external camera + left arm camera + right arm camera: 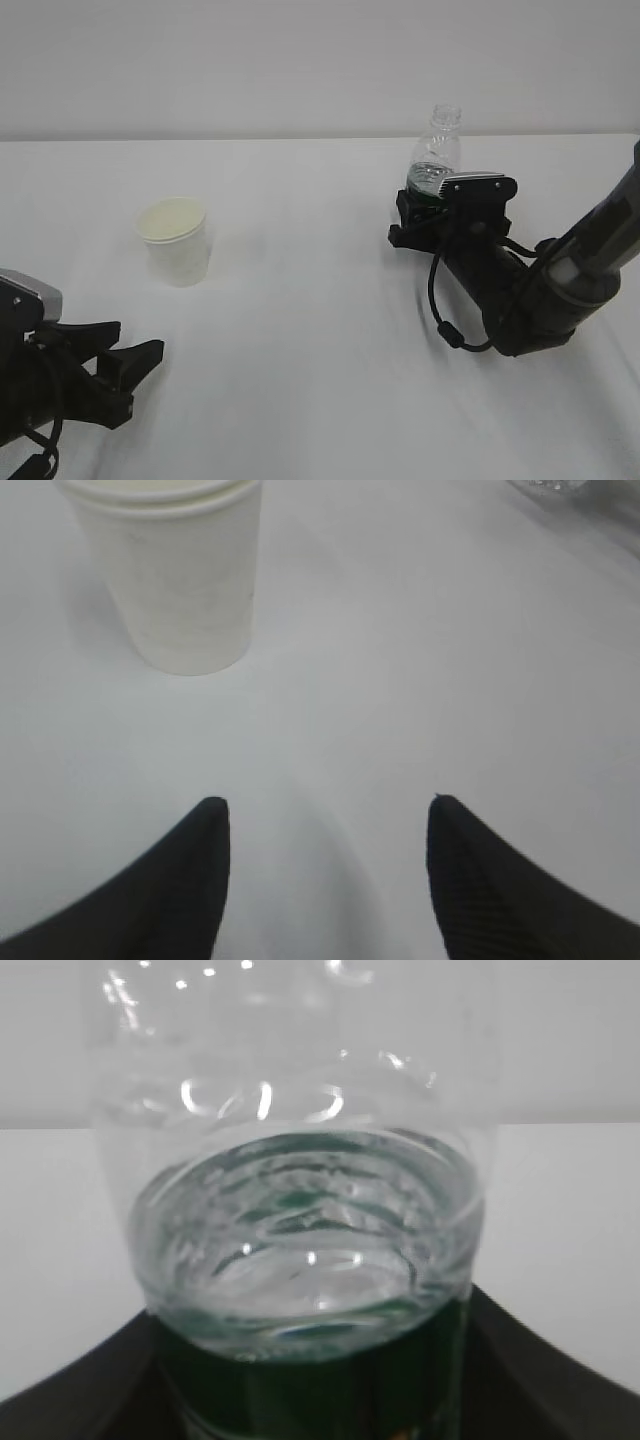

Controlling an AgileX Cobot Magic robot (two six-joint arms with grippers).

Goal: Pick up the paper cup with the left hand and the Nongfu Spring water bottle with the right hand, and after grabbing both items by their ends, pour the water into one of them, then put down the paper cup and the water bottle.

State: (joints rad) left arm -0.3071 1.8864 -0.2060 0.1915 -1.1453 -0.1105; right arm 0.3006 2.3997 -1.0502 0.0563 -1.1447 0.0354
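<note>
Only the bottle (437,150) has a label, green band w/ no legible text; right pincer (418,215) flanks it, grip unclear; left pincer (325,855) apart.

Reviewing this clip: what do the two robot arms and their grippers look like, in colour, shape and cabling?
Both arms are black. The left gripper has tapered, pointed black fingers and a light grey boxy camera module on top. The right gripper is black too, topped by a grey rectangular camera module; a black cable loops beside its thick, rounded arm.
</note>
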